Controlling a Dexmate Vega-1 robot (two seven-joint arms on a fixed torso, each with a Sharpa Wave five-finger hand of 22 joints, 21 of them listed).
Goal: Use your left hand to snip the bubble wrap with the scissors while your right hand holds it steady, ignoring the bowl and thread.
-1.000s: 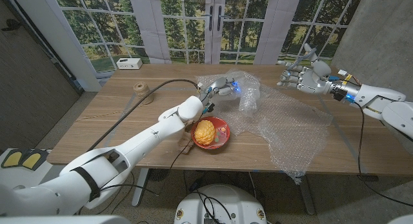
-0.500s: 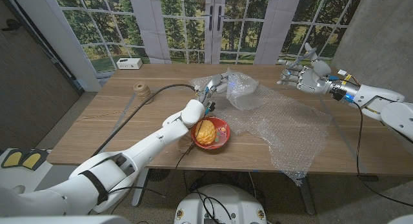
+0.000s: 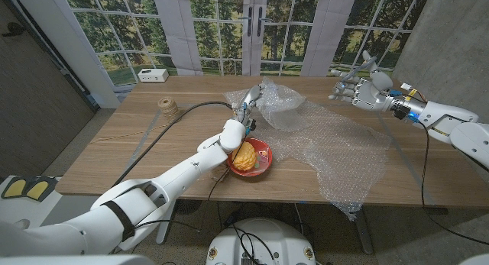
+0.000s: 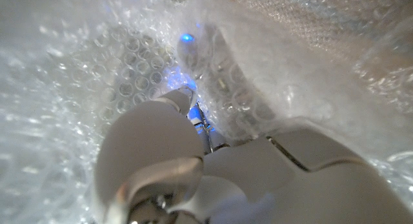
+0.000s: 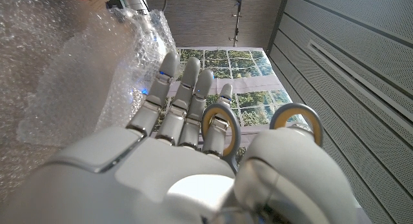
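Note:
A large clear sheet of bubble wrap [image 3: 336, 147] lies across the right half of the table, bunched up at its far left end [image 3: 279, 105]. My left hand [image 3: 248, 106] reaches over the bowl and grips that bunched end, lifting it off the wood. In the left wrist view its fingers [image 4: 155, 140] curl into the bubble wrap [image 4: 84, 75], lit blue. My right hand [image 3: 363, 89] hovers above the table's far right, fingers spread, holding the scissors by their handle rings and clear of the sheet. The right wrist view looks past the right hand [image 5: 181, 153] to the bubble wrap [image 5: 84, 75].
A red bowl [image 3: 263, 154] holding a yellow object sits at the front edge under my left forearm. A spool of thread [image 3: 166, 106] stands at the left, with a white box [image 3: 153, 75] at the far left edge. A black cable [image 3: 164, 131] crosses the table.
My left hand has drawn back to the left, pulling the bunched end of the bubble wrap with it. The right hand has stayed where it was.

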